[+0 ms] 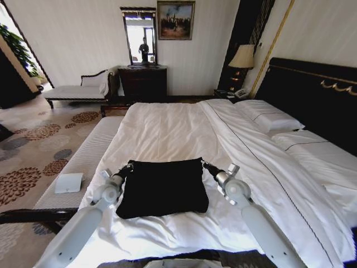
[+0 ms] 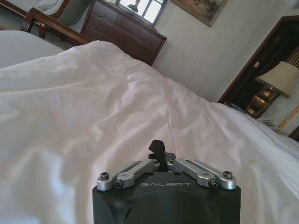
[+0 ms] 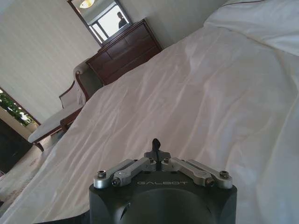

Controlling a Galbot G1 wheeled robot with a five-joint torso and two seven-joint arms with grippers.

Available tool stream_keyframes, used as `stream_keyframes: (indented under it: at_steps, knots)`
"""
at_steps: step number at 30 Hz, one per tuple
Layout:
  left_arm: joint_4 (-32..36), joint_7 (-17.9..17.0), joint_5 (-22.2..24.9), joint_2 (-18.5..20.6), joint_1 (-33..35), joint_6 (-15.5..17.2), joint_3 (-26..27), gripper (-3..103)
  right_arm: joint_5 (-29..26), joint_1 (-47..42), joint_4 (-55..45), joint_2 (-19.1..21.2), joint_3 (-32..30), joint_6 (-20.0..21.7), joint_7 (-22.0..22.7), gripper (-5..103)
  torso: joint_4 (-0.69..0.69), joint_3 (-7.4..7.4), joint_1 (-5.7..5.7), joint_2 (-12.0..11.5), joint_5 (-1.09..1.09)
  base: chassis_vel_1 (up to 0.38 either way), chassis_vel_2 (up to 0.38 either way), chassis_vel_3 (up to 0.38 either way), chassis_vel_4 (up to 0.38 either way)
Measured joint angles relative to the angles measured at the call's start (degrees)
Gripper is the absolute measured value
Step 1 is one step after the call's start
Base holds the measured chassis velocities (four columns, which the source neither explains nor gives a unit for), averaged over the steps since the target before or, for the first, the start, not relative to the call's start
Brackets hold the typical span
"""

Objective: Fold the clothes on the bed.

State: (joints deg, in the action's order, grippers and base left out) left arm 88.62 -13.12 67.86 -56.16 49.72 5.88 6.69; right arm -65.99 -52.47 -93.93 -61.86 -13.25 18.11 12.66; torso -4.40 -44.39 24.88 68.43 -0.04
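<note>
You have the T-shirt (image 1: pixel 163 187) pinched by both far corners, left gripper (image 1: pixel 127 167) and right gripper (image 1: pixel 205 165) fingers pressed together on cloth, its body lying toward you on the bed (image 1: pixel 167 131).

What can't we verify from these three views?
- Head view: lettering on the black soft-cloth T-shirt is not visible; folded, plain side up.
- Wrist views: left pincer and right pincer each pinch a black scrap; their own housings hide the rest.
</note>
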Motion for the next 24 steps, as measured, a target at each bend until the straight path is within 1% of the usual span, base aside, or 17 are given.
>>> stream_keyframes:
  at_steps: [1,4,5,7,10,11,14,16,20,24]
  knots:
    - [-2.27,0.48,-0.02,-0.86,-1.95,-0.26,-0.88,1,0.54,1.28,2.26,-0.55,0.72,-0.33,-0.26,0,-0.02,0.00,0.00,0.00,-0.01,0.000,0.000,0.000,0.000]
    - [-8.39,2.04,-0.80,-2.85,-6.54,-1.21,-2.48,1,2.16,4.40,7.41,-2.17,2.18,-1.33,-0.89,0,-0.02,0.00,0.00,0.00,0.02,0.000,0.000,0.000,0.000]
    - [-8.39,2.04,-0.80,-2.85,-6.54,-1.21,-2.48,1,2.16,4.40,7.41,-2.17,2.18,-1.33,-0.89,0,-0.02,0.00,0.00,0.00,0.02,0.000,0.000,0.000,0.000]
    - [-12.05,3.00,-1.30,-4.07,-8.54,-1.66,-2.93,1,2.78,6.12,9.70,-2.93,2.85,-1.82,-1.32,0,-0.01,0.00,0.00,0.00,-0.01,0.000,0.000,0.000,0.000]
    - [-17.24,3.84,-1.70,-5.78,-10.71,-2.13,-2.98,1,4.31,9.17,13.38,-4.19,4.14,-2.91,-2.03,0,0.00,0.01,-0.01,0.01,-0.01,0.000,0.000,0.000,0.000]
    - [-17.24,3.84,-1.70,-5.78,-10.71,-2.13,-2.98,1,4.31,9.17,13.38,-4.19,4.14,-2.91,-2.03,0,0.00,0.01,-0.01,0.01,-0.01,0.000,0.000,0.000,0.000]
    - [-21.03,4.93,-2.89,-6.97,-12.33,-2.77,-3.43,1,5.07,12.22,16.71,-5.56,5.23,-3.97,-2.57,0,0.02,0.00,-0.01,0.01,-0.01,0.000,0.000,0.000,0.000]
    - [-22.09,5.39,-3.12,-7.55,-13.25,-3.02,-3.77,1,5.64,13.53,18.45,-5.99,5.76,-4.62,-3.04,0,0.03,0.00,0.00,0.01,-0.01,0.000,0.000,0.000,0.000]
    - [-23.72,5.86,-3.21,-8.39,-14.63,-3.57,-3.82,1,6.61,14.16,20.09,-6.12,6.04,-5.51,-3.57,0,-0.02,0.01,-0.01,0.01,-0.01,0.000,0.000,0.000,0.000]
    - [-24.38,6.79,-3.25,-8.50,-14.80,-3.55,-3.56,1,7.33,13.61,20.48,-6.12,5.82,-6.22,-4.01,0,-0.01,0.01,-0.02,0.01,0.00,0.000,0.000,0.000,0.000]
